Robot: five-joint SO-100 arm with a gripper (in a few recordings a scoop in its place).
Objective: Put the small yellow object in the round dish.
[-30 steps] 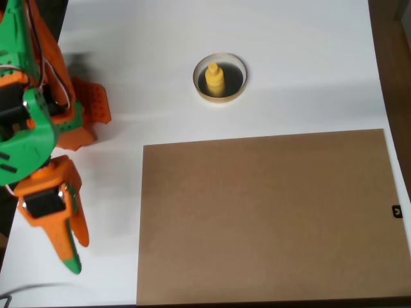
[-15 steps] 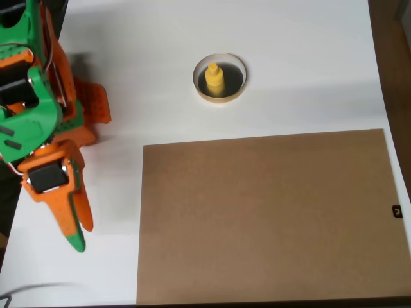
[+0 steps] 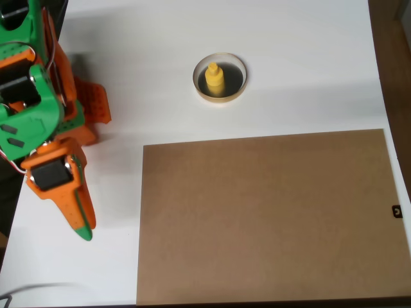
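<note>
**Yellow piece sits in the dish; arm parked at the worktop's left edge**

We see the small yellow object (image 3: 214, 79) standing upright inside the round dish (image 3: 196, 82), roughly centred on the dark floor, its knob pointing up and the cream rim ringing it on all sides. The dish holds nothing else, and it rests on the white worktop (image 3: 302, 70) toward the far edge, a little left of the middle.

Just nearer to us lies a large brown board (image 3: 270, 215), covering most of the worktop's near right part; its far edge is near the dish but apart from it.

The gripper (image 3: 82, 226) is well apart from the dish, close to the left edge of the worktop, pointing toward the near edge. Its fingers are still slightly apart and closing, and they hold nothing.

We judge the placing done, so the step in hand is simply clearing away. To do that well, we would keep the arm on the left side, away from the dish, so nothing nudges the rim or tips the upright piece.
</note>
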